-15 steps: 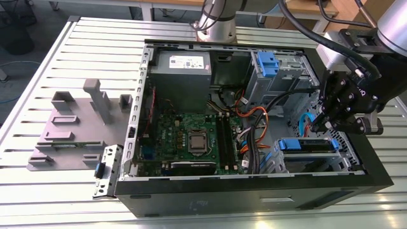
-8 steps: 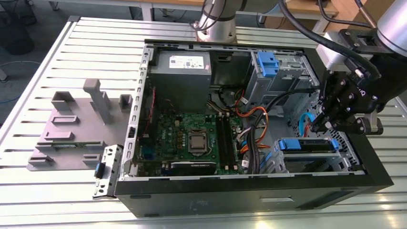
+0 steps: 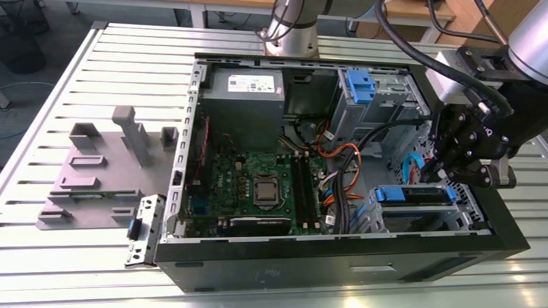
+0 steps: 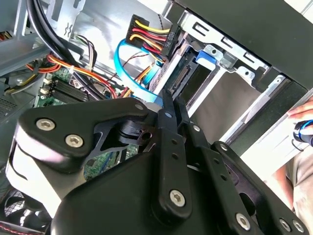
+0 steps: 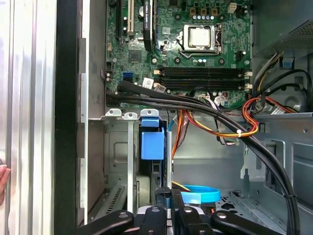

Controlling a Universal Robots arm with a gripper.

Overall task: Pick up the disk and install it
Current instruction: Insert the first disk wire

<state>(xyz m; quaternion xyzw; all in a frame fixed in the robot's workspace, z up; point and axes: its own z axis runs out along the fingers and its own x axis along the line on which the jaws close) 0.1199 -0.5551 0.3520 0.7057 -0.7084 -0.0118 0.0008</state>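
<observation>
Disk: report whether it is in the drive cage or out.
In. The disk stands inside the drive cage; fully seated, cannot tell.

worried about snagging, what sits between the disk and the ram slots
In the first wrist view, a bundle of black cables crosses between the disk and the RAM slots, with orange and yellow wires just beside it.

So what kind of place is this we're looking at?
Probably a robotics lab or test bench for computer assembly: an opened desktop computer case lies on a slatted metal table, a robot arm's base stands just beyond it, and a grey fixture plate with holders sits beside the case.
</observation>
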